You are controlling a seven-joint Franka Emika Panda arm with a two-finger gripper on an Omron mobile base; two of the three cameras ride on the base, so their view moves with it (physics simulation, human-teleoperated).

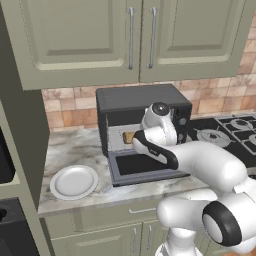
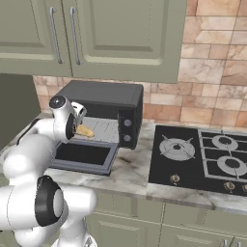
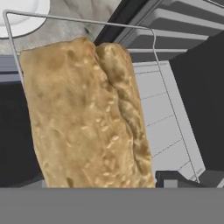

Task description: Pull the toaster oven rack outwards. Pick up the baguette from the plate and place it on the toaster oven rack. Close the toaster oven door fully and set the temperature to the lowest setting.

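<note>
Baguette [image 3: 83, 118] over pulled-out toaster oven rack [image 3: 166, 109], toaster oven door [image 1: 145, 167] down

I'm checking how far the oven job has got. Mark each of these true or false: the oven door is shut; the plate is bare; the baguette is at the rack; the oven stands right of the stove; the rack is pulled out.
1. The toaster oven door is shut. False: it hangs open, lying flat in front of the toaster oven.
2. The plate is bare. True.
3. The baguette is at the toaster oven rack. True: it is over the wire grid, at the gripper.
4. The oven stands right of the stove. False: it stands left of it.
5. The rack is pulled out. True.
</note>
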